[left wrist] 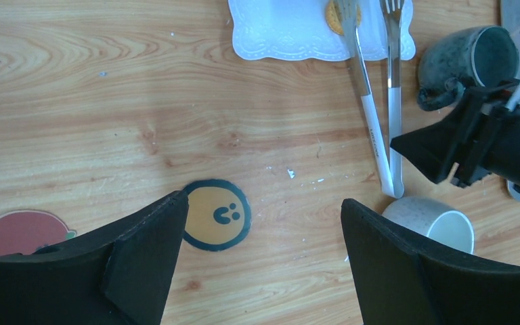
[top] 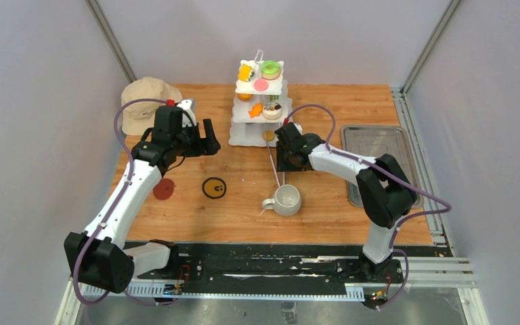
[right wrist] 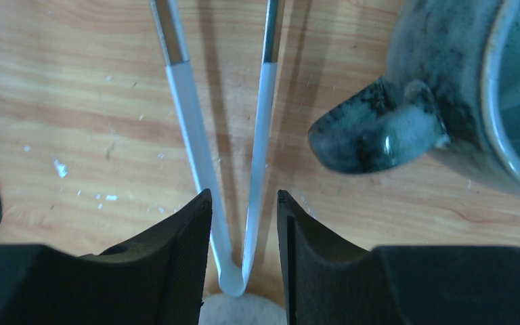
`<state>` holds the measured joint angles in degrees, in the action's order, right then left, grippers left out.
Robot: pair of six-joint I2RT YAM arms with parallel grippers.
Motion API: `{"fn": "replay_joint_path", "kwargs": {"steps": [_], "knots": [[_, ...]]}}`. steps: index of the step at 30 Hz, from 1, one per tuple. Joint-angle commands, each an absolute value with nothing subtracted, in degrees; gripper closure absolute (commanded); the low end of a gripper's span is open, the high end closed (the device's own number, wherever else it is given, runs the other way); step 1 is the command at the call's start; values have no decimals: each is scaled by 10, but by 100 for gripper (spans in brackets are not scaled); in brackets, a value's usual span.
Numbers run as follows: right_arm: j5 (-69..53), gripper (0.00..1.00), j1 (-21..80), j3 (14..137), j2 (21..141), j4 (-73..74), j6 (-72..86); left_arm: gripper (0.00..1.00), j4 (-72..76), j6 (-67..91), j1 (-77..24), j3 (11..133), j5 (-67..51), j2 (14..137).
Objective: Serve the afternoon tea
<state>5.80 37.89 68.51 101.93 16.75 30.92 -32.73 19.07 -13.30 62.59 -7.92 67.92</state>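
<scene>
Three tiers of the white stand (top: 244, 135) at the back of the tabletop (top: 196, 217) carried the toy pastries (top: 269, 69) in the overhead view. The tongs (top: 274, 166) ran from its bottom plate toward the pale mug (top: 288, 200). The left claw (top: 208, 145) hovered to the stand's left and the right claw (top: 288, 161) hung over the tongs. The hat (top: 142, 101) and the steel tray (top: 379, 142) lay off to either side, well apart from the work. From the left wrist, that claw's fingers stood wide apart and empty above bare wood near a yellow smiley sticker (left wrist: 217, 215). A dark mug (left wrist: 470, 64) sat just beside the tongs, its handle turned toward them. From the right wrist, the right claw's fingers were partly parted astride the tongs' joined end with a gap on one side, so released rather than clenched. The tongs looked light, thin, springy and smooth, likely to slip or twist; a hold across both arms a little above the joint seemed soundest. The pastries looked small and easily flicked away. The dark mug's handle near one finger and the pale mug's rim just behind the joint seemed the likeliest obstacles, and both mugs looked heavy and breakable.
</scene>
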Motion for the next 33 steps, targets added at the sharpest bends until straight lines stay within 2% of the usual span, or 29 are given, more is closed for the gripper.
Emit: {"fn": "replay_joint_path", "kwargs": {"steps": [1, 13, 23, 33], "knots": [[101, 61, 386, 731, 1058, 169, 338, 12, -331, 183, -131, 634, -77, 664], [95, 79, 386, 759, 1106, 175, 332, 13, -333, 179, -131, 638, -75, 671], [95, 99, 385, 752, 1092, 174, 326, 12, -332, 182, -131, 635, -77, 666], [74, 99, 392, 743, 1068, 163, 309, 12, -335, 185, -131, 632, -74, 656]]}}
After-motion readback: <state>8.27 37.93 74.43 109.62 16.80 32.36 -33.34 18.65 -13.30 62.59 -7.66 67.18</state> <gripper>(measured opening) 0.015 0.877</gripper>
